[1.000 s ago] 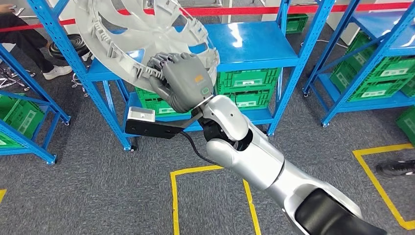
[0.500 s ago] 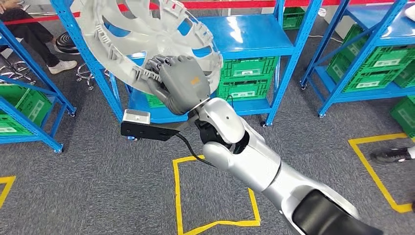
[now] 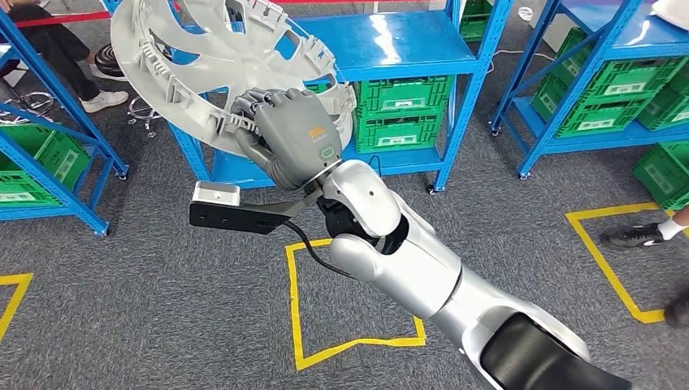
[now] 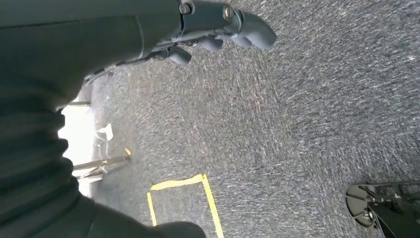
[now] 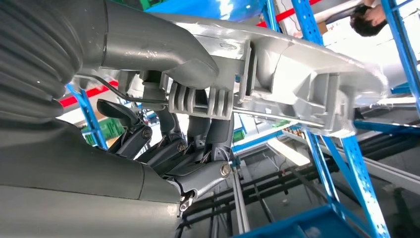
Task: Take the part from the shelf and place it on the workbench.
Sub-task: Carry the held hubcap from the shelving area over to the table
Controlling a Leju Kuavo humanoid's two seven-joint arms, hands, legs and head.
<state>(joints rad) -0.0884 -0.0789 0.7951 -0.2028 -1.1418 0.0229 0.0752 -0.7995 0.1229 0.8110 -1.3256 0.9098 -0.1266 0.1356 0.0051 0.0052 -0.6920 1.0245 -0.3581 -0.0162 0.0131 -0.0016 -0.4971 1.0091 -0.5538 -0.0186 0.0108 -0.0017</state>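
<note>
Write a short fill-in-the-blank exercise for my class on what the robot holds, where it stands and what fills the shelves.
1. The right hand grips the silver wheel cover by its ____.
2. The crates on the blue shelf are ____ in colour.
3. The tape squares on the grey carpet are ____.
4. The left hand hangs over the carpet and holds ____.

Missing words: rim; green; yellow; nothing

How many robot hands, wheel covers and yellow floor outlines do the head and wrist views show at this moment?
Robot hands: 2 (right hand gripping the cover's rim, left hand over the carpet)
Wheel cover: 1
Yellow floor outlines: 3 ()
Total: 6
</note>
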